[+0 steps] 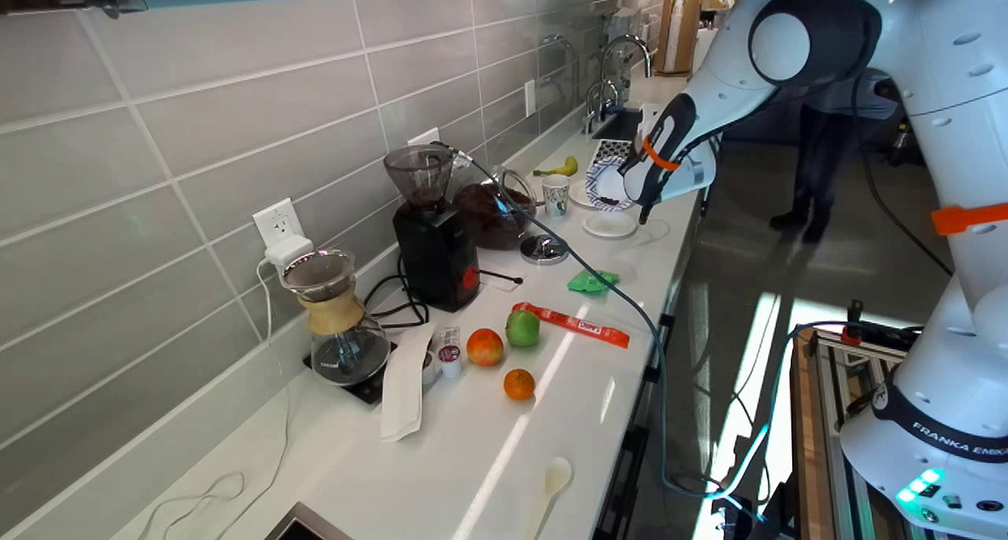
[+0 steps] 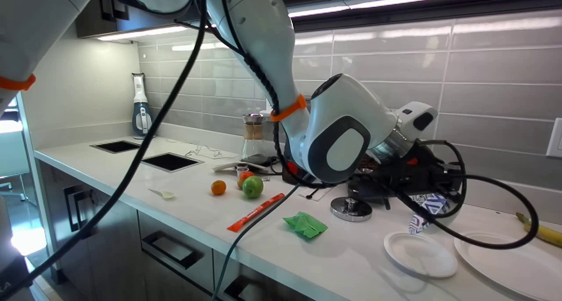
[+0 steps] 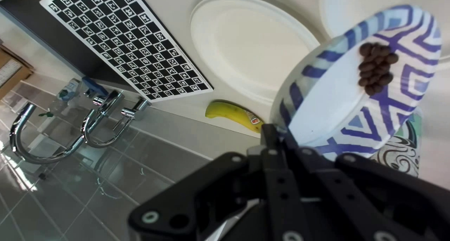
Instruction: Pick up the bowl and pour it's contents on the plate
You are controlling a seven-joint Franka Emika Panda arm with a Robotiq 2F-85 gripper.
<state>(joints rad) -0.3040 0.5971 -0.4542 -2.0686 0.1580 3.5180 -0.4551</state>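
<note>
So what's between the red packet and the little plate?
A crumpled green thing, perhaps a wrapper, lies between the red packet and the little plate. Both exterior views show it.

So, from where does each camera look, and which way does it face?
An exterior view: high near the spoon, facing along the counter toward the sink; arm and base show.
An exterior view: near the plates, facing the tiled wall obliquely; the arm shows.
Wrist view: behind the end effector, which shows; facing the tilted bowl it holds.
Both exterior views share the green apple; all three, the banana.
</note>
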